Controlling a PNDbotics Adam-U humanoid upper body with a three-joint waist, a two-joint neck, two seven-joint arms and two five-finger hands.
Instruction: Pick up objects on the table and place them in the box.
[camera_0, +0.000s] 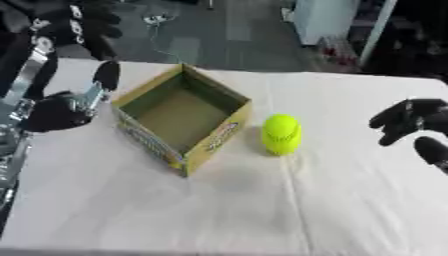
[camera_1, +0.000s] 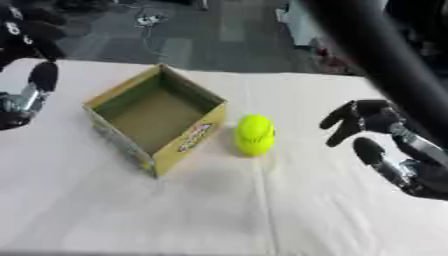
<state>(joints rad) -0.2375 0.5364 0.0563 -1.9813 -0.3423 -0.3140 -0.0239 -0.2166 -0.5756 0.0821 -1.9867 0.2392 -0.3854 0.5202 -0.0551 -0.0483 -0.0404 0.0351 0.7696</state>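
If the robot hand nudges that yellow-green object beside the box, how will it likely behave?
The yellow-green object looks rounded and is about as tall as wide on the cloth-covered table, so it would probably roll. Its smooth-looking curved sides may slip between fingers. The right robot hand hangs open, apart from it; the open box beside it could stop a roll that way.

- A table (camera_0: 350, 200) under a white cloth, with a faint crease running toward the near edge.
- An open cardboard box (camera_0: 182, 118) sits on it left of centre, turned corner-on, nothing inside.
- A yellow-green object (camera_0: 282, 133) stands just right of the box, apart from it.
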